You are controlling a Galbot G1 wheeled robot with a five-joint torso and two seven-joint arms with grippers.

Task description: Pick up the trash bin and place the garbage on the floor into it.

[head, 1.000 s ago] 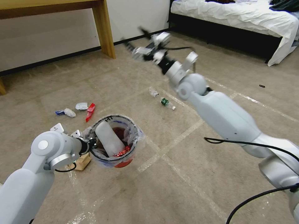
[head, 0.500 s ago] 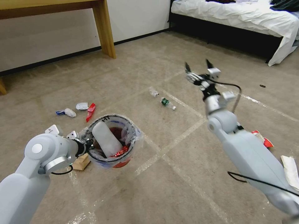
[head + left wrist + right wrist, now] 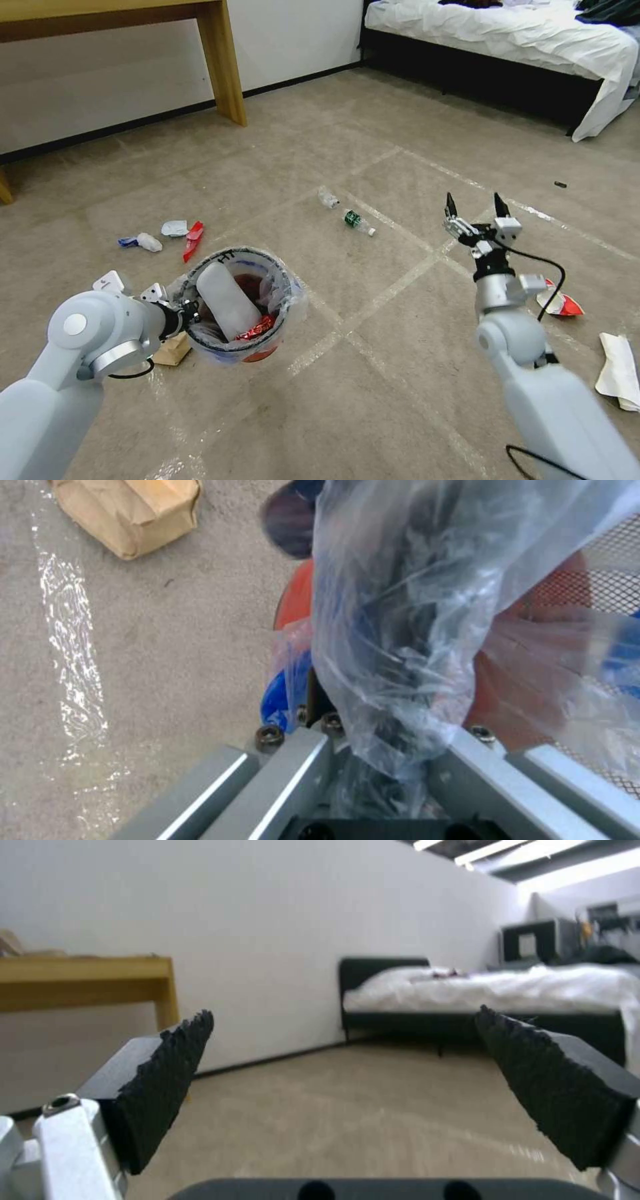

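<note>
The trash bin (image 3: 241,310) is held off the floor (image 3: 373,400) at its rim by the left tool (image 3: 189,313), closed on the rim and bag; a white slipper (image 3: 227,300) and a crushed red can (image 3: 257,327) are already lodged inside. The right tool (image 3: 475,213) is raised, fingers wide apart and empty, near a red-and-white wrapper (image 3: 560,303) and crumpled paper (image 3: 620,373). Two clear bottles (image 3: 359,222) and a further litter cluster (image 3: 167,237) lie well apart from it. Step judged in hand: collection, partly complete. Next move is judged to call for lowering the right tool onto a nearby piece. The left wrist view records the bag (image 3: 407,630) bunched between the jaws and a brown parcel (image 3: 130,512) beside the bin; the right wrist view confirms empty pads (image 3: 167,1080).
</note>
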